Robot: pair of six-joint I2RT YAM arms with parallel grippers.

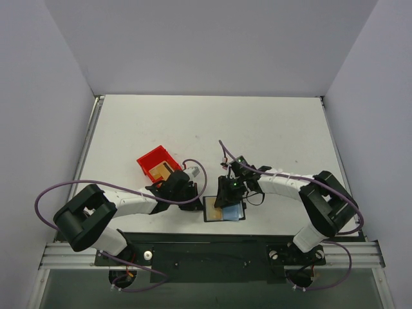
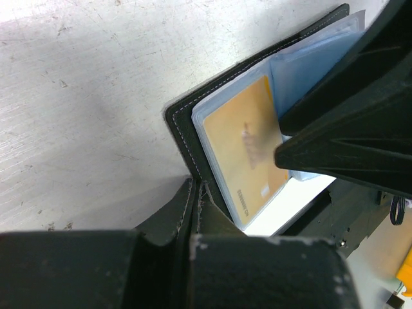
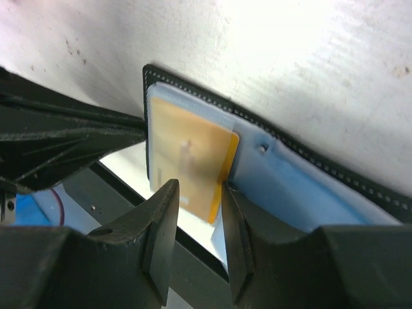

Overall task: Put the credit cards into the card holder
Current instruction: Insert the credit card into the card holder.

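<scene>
Card holder [image 1: 209, 207] lies flopped open at the near edge of the desk [image 1: 193, 129], with a gold credit card [image 3: 187, 154] on its left page. Left tool [image 2: 195, 193] is clenched tight right against the holder's edge. The right tool [image 3: 199, 191] is parted a bit, fingers straddling the card's end.

Table [image 1: 257, 129]: pale grey-white top, flat, with fine scuffs and specks seen in the wrist views. Two items lie directly on it. Red plastic bin [image 1: 152, 159] sits at 9 o'clock of centre. Black card holder [image 1: 206, 212] lies opened flat at 6 o'clock, near the near edge.
</scene>
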